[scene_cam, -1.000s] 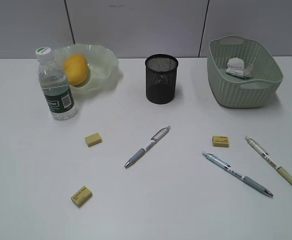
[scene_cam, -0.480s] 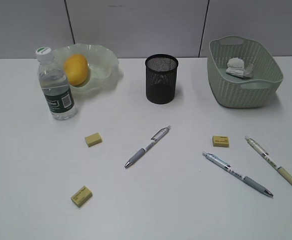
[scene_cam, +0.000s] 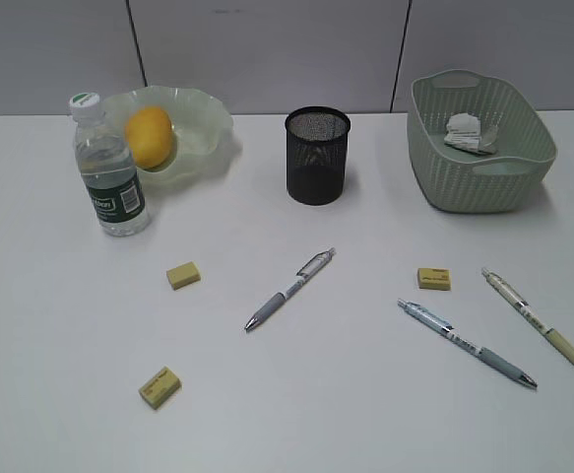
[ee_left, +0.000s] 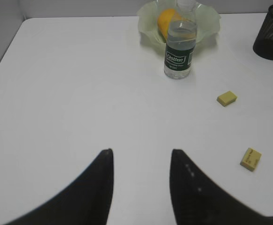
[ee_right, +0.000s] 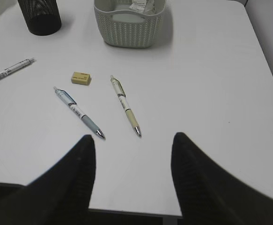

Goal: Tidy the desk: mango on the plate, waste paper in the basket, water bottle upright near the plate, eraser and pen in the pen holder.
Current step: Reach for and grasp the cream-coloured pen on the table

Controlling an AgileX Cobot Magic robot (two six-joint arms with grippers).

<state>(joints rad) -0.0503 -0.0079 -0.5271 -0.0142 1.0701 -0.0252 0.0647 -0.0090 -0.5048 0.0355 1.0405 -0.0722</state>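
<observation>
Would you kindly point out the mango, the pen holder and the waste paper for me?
mango (scene_cam: 150, 137): exterior view, middle of its yellow skin.
pen holder (scene_cam: 317, 168): exterior view, mesh side wall.
waste paper (scene_cam: 470, 134): exterior view, crumpled middle.

The white desk carries a plate, bottle, pen holder, basket, three erasers and three pens.
</observation>
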